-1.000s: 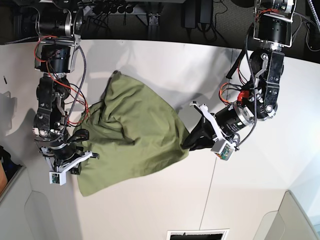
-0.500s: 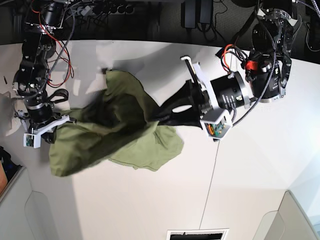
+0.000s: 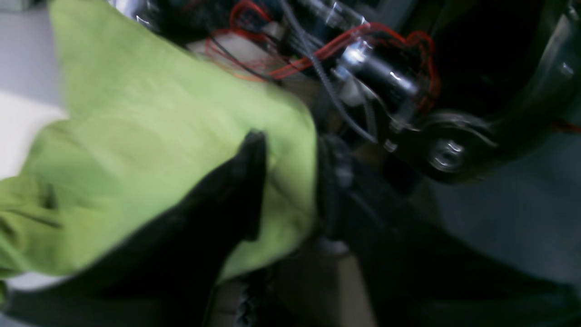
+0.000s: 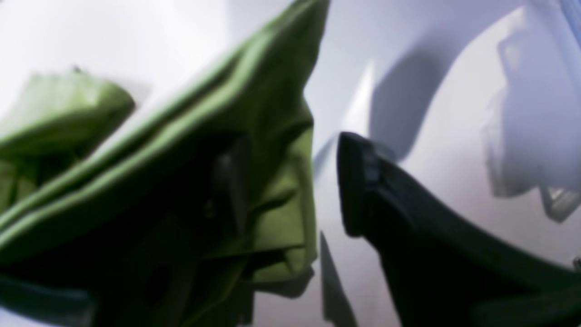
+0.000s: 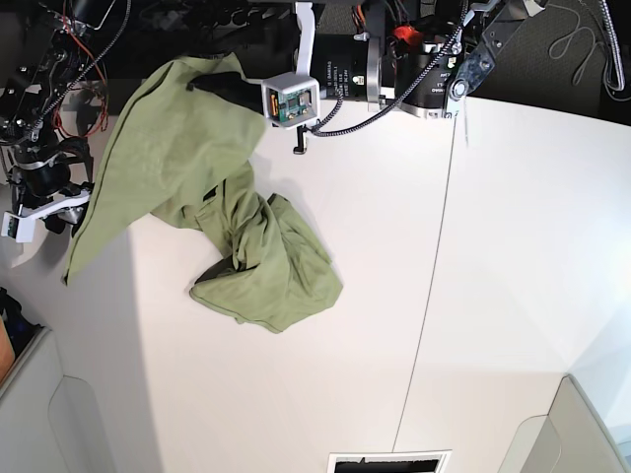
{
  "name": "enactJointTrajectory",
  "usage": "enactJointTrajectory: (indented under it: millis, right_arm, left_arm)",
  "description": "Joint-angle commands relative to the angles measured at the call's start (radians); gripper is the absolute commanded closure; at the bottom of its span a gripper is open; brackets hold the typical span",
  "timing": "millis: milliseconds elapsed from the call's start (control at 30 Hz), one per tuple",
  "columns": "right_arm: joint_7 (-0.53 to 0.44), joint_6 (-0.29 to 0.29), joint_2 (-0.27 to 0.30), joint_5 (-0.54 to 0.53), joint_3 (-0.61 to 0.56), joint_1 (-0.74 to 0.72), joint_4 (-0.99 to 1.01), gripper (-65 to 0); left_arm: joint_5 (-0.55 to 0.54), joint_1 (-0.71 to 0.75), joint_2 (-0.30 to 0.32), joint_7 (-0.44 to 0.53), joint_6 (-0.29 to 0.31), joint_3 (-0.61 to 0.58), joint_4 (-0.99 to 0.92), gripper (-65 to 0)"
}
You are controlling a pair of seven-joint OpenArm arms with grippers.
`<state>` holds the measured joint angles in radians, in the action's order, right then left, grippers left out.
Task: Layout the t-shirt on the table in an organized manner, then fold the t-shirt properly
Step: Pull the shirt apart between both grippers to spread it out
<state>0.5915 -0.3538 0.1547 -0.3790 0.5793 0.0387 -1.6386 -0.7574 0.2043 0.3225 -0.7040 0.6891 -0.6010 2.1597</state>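
The olive-green t-shirt [image 5: 187, 148] is lifted at the table's far left, and its lower part lies bunched on the white table [image 5: 513, 256]. My left gripper [image 5: 219, 87] is at the back edge, opening at the shirt's upper edge. The left wrist view shows cloth [image 3: 150, 136] loose between its parted black fingers [image 3: 247, 181]. My right gripper [image 5: 61, 212] is at the shirt's left edge. In the right wrist view, cloth [image 4: 204, 150] drapes over one finger. The other finger [image 4: 358, 190] stands apart, with a white gap showing.
A dark seam [image 5: 434, 296] runs down the table right of the shirt. Grey bins stand at the near left [image 5: 30, 414] and near right [image 5: 592, 424] corners. A vent slot [image 5: 389, 461] sits at the front edge. Cables and arm bases crowd the back edge.
Both arms swung toward the back edge. The left gripper carried the shirt's edge up and toward the back, so the shirt is now raised and its lower part bunched mid-table.
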Motion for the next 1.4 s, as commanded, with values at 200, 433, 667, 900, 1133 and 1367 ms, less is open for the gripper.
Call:
enactJointTrajectory:
  millis: [200,433,667,900,1133,1367]
  right_arm:
    - [0.095,-0.138,0.014,-0.267,0.169,-0.011,-0.075,-31.4]
    - [0.199,-0.194,0.013,-0.398,0.207,-0.01,-0.166,-31.4]
    - [0.201,-0.196,-0.032,-0.34,0.071,-0.01,-0.149,-31.4]
    - [0.142,-0.191,-0.092,-0.206,-0.097,-0.01,-0.065,-21.9]
    - [0.101,-0.174,-0.089,-0.128,-0.151,-0.01,0.101,-2.2]
    - [0.082,-0.174,-0.063,-0.098,-0.151,-0.01,0.192,0.0]
  left_arm:
    - [0.023,-0.021,-0.012,0.027,0.009,0.132,0.017,-27.6]
    - [0.03,-0.084,-0.013,0.081,0.009,0.294,-0.01,-27.6]
    - [0.093,-0.2,-0.079,0.126,0.009,0.286,-0.316,-27.6]
    - [0.094,-0.355,-0.187,0.169,0.009,0.286,-0.663,-27.6]
    - [0.262,-0.415,-0.262,0.294,0.009,0.286,-0.855,-27.5]
    - [0.438,-0.42,-0.258,0.46,0.009,0.286,-0.951,-1.9]
